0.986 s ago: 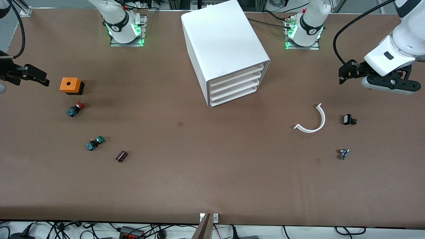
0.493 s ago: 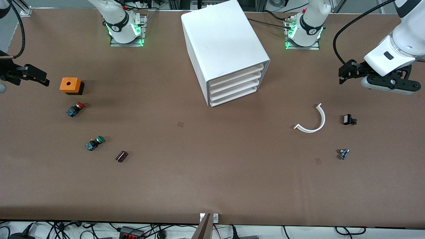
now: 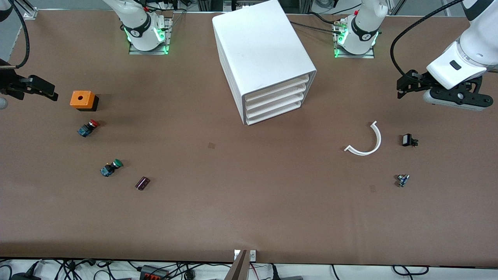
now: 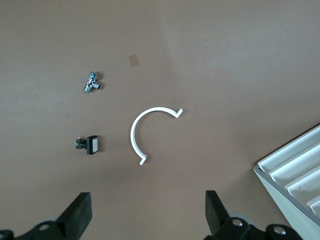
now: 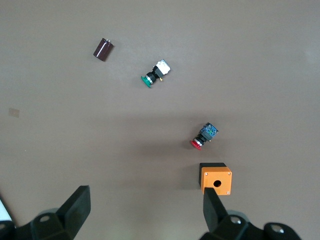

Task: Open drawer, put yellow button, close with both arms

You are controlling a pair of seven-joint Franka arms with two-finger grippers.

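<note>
Nothing has moved since the earlier frames. Front view: my left gripper [image 3: 404,87] and right gripper [image 3: 39,89] hover, the drawer [image 3: 277,90] shut. Wrist views: both sets of fingers [image 4: 76,217] spread, empty; yellow button visible, also red button [image 5: 202,137] and green button [image 5: 154,75].

Both arms wait, raised above the table. The left arm [image 3: 463,66] rises from its base at about one o'clock of the front view and bends down toward three o'clock, where the left gripper [image 4: 145,220] hangs empty, fingers spread wide. The right gripper [image 5: 142,215] hangs at nine o'clock, at the right arm's end, likewise wide and empty.
</note>
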